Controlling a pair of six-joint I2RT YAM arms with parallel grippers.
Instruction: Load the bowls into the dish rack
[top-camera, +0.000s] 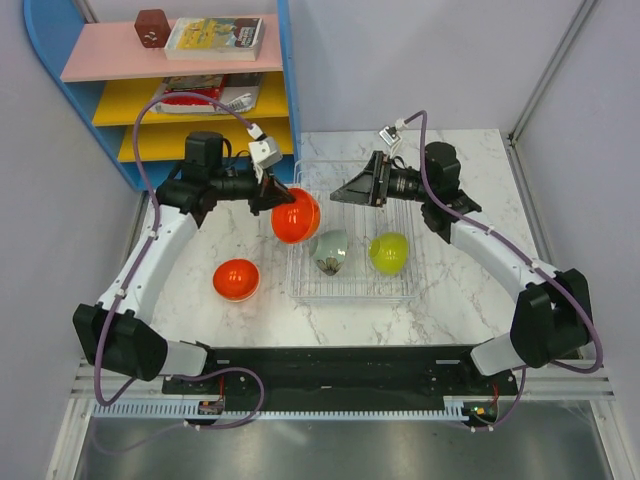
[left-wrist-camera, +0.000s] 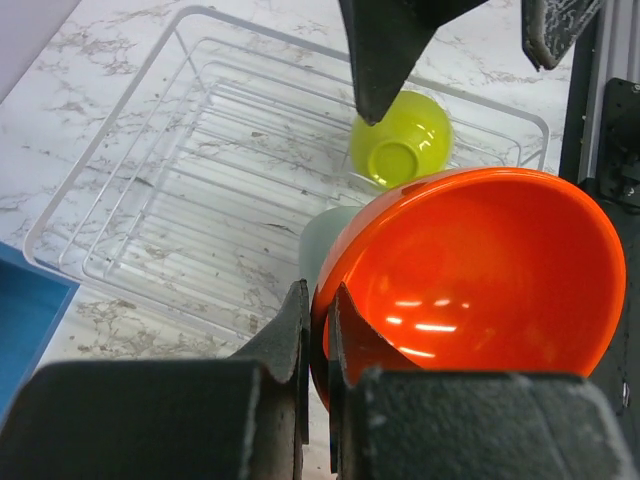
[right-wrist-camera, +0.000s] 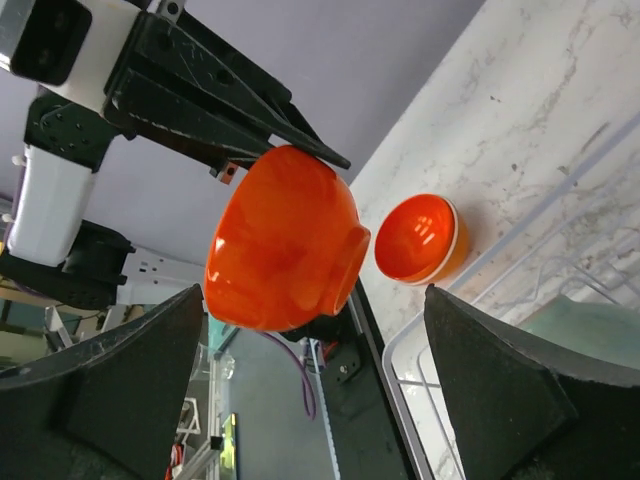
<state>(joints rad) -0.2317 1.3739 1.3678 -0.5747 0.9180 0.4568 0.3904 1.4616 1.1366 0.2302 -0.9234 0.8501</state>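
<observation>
My left gripper (top-camera: 272, 196) is shut on the rim of an orange bowl (top-camera: 296, 216), holding it tilted above the left edge of the wire dish rack (top-camera: 400, 291). In the left wrist view the fingers (left-wrist-camera: 290, 335) pinch the bowl's rim (left-wrist-camera: 480, 270). A pale grey bowl (top-camera: 330, 251) and a yellow-green bowl (top-camera: 389, 253) stand in the rack. A second orange bowl (top-camera: 236, 280) sits upright on the table left of the rack. My right gripper (top-camera: 352, 190) is open and empty above the rack's far side, facing the held bowl (right-wrist-camera: 285, 240).
A blue shelf unit (top-camera: 180, 80) with pink and yellow boards holds books and a brown cube at the back left. The table's right edge meets a metal frame post (top-camera: 545, 70).
</observation>
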